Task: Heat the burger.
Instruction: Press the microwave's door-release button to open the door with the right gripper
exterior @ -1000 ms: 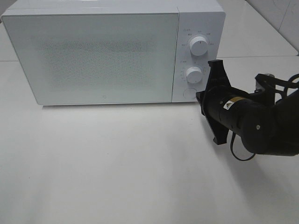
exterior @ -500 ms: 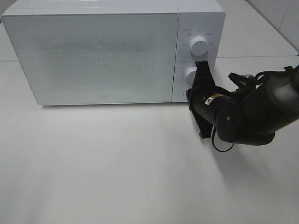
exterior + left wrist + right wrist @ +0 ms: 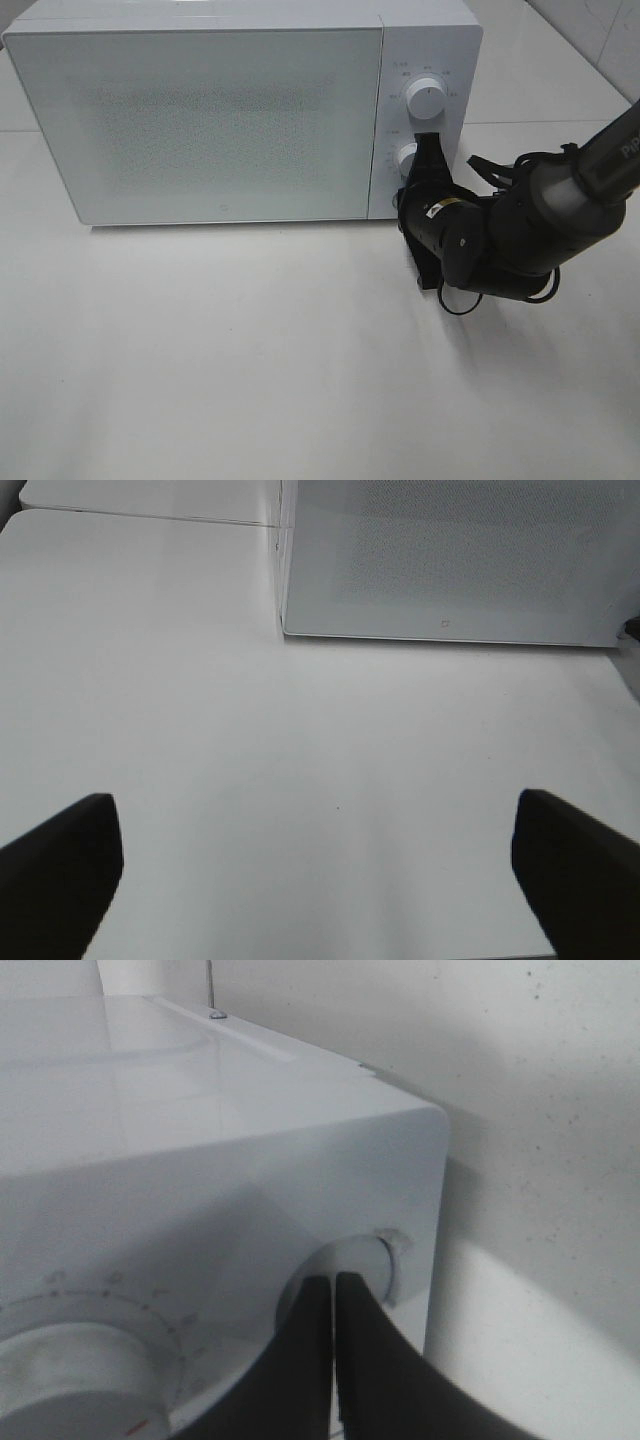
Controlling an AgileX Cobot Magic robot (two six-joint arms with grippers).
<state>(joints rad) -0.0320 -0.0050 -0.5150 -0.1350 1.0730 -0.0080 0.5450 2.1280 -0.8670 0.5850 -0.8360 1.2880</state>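
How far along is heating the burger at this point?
Done: cannot tell. No burger shows, and the microwave door is shut. In hand: the shut right gripper has its tips at the round button below the lower knob. The left gripper hangs open, empty. Left: setting the knobs, if the burger is inside.

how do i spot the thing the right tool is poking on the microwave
Find the white microwave and the control strip right of its door. An upper dial and a lower dial sit there; lowest is a small round button, where the shut right tool points. Unlike the dials, it has no scale around it.
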